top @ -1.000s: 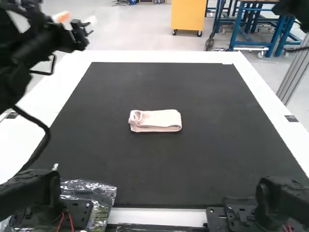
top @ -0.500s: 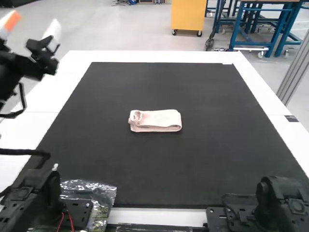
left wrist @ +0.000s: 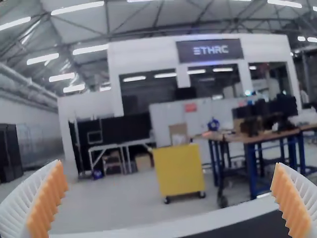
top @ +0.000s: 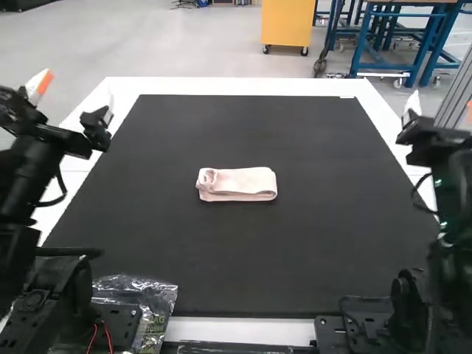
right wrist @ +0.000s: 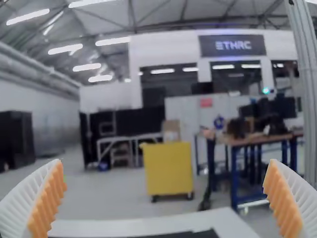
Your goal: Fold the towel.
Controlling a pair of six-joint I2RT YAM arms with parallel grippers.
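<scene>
We find the towel [top: 237,186], pale pink, lying flat on the black mat [top: 295,254], near its middle. We record it as folded into a narrow, compact strip, its long sides running across the mat from left to right. At its left end we note the curved edges of stacked layers; the right end is smoothly rounded.

We observe the left gripper [top: 77,82] above the table's left side, well apart from the towel. In the left wrist view we see its two white, ribbed fingers with orange pads [left wrist: 48,198] standing wide apart.

We observe the right gripper [top: 441,107] over at the table's right side, likewise well apart from the towel. The right wrist view shows us its fingers, of the same type, also spread wide.

The mat lies on a white table [top: 243,86], whose surface borders it. We further record crumpled clear plastic packaging [top: 151,295] beside the left arm's base, and red wires [top: 108,338] at that base
</scene>
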